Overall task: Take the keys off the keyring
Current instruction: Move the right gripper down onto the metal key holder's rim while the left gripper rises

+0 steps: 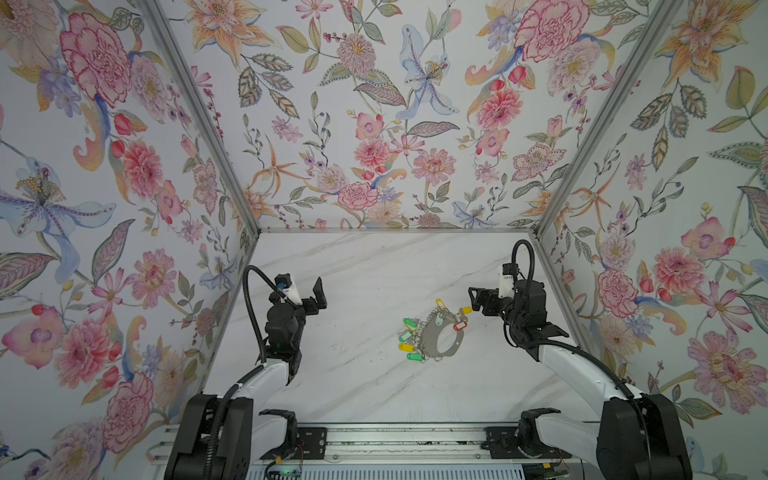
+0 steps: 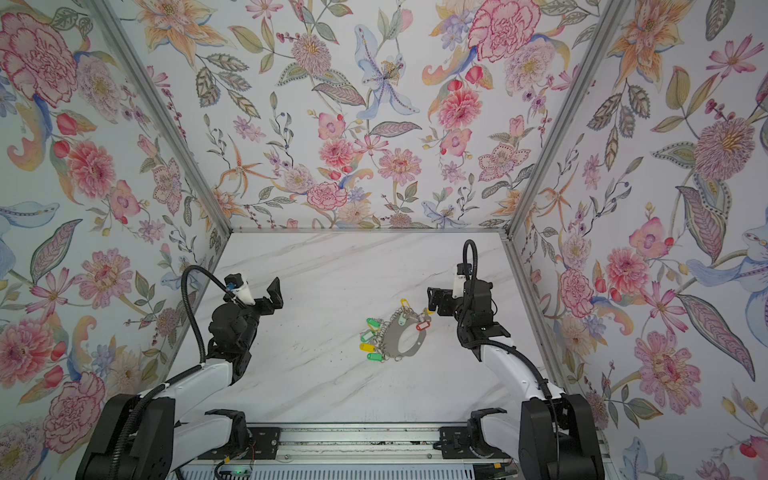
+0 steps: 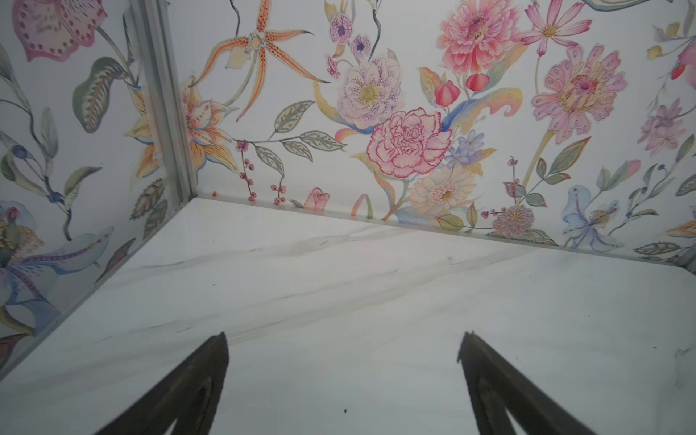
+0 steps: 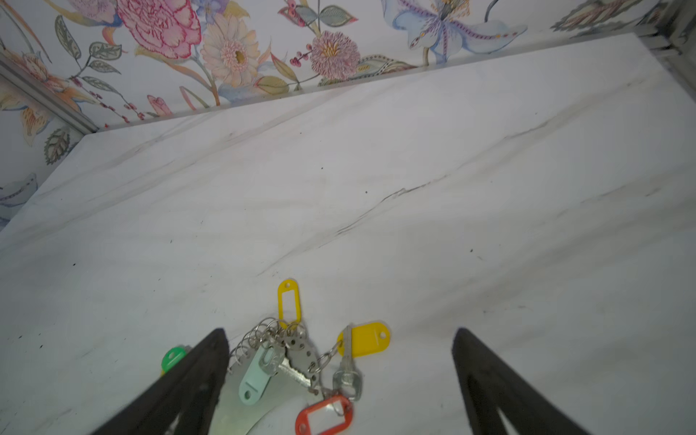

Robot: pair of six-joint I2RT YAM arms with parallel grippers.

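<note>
Black right gripper [image 4: 339,333] wide open, low near keys [image 4: 347,371]; left gripper [image 3: 345,335] open, aloft.

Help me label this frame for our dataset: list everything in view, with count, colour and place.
keyring: one, grey metal, flat on the table, right of centre
keys: several (exact count unclear), silvery, on wire rings around the keyring's rim
tags: several, green, yellow, red-orange and pale mint, fanned out beside the keys
table: one, white marble with grey veins, the work surface
walls: three, floral print, enclosing the table
rail: one, silver, along the near edge
left gripper: one, black, open and empty, left side, away from the keyring
right gripper: one, black, open and empty, by the keyring's far right end
</note>
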